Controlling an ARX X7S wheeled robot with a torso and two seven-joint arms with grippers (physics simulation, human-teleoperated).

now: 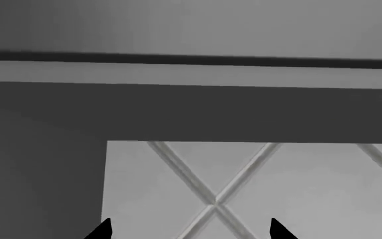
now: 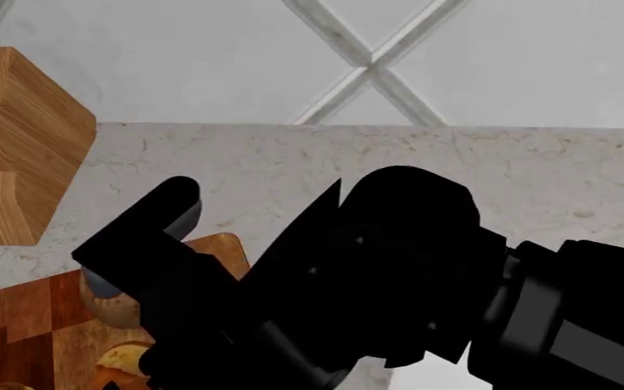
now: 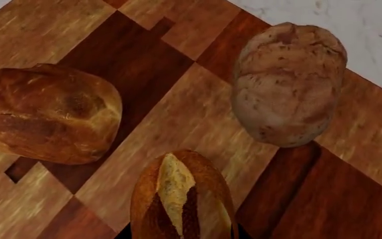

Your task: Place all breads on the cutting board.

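Observation:
In the right wrist view three breads lie over the cutting board (image 3: 198, 124), which is made of reddish-brown and tan strips. A dull brown egg-shaped roll (image 3: 287, 84) and an orange-crusted piece (image 3: 48, 112) rest on it. A split-top golden bread (image 3: 181, 199) sits between the jaws of my right gripper (image 3: 182, 231), which hug its two sides. In the head view the brown roll (image 2: 106, 307) and a golden piece (image 2: 126, 357) show on the board (image 2: 14, 325) beneath the right gripper's fingers (image 2: 155, 219). My left gripper (image 1: 191, 230) is open and empty, facing the wall.
A thick pale-wood block (image 2: 14, 146) stands at the counter's back left, close to the board. The marble counter (image 2: 453, 162) runs to the right under my right arm (image 2: 421, 268). A tiled wall (image 2: 372, 61) rises behind it.

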